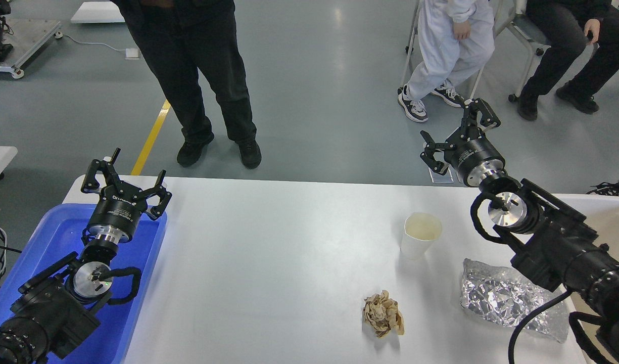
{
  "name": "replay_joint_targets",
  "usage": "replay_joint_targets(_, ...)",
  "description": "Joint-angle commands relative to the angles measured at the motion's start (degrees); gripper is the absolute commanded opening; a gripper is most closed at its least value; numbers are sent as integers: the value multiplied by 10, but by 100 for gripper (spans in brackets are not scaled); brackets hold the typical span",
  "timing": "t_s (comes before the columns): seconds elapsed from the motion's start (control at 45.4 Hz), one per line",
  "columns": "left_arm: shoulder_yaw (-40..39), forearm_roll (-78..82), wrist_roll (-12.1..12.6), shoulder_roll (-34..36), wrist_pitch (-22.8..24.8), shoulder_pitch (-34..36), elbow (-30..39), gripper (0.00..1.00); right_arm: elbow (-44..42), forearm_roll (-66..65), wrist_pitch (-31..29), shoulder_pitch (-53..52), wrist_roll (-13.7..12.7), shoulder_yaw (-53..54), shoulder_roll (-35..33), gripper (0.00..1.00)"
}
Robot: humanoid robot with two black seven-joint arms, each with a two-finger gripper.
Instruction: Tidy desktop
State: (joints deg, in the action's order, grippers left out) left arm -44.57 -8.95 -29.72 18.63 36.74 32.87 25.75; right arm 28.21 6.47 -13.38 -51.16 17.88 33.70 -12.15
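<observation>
- The desktop spreads white and matte across the view, its far edge running below the grey floor where a person in black trousers stands.
- My left gripper hangs over the blue tray at the desktop's left end — fingers spread wide, nothing held.
- My right gripper is raised past the far right edge of the desktop, fingers also splayed apart and empty.
- A white paper cup stands upright on the right half of the desktop, open mouth up.
- A crumpled brown paper ball lies nearer me, well apart from the cup.
- A crinkled silver foil bag lies flat to the right of the ball, partly under my right arm.
- Two seated people — one in white, one in dark clothes — sit behind.
</observation>
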Motion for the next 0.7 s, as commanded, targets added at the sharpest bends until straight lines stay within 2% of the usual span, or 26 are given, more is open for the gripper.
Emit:
replay_joint_targets(0.0,0,0,0,0,0,0,0,100,4,-3,-16,-10,-2,-7,-7,100)
replay_joint_targets(0.22,0,0,0,0,0,0,0,100,36,-69,-38,-18,-3,-20,-38,100)
replay_joint_targets(0.441,0,0,0,0,0,0,0,100,112,-155,-55,-9,-1,-43,-69,100)
replay_joint_targets(0.683,0,0,0,0,0,0,0,100,135,-304,-62,-9,2,-106,-76,100)
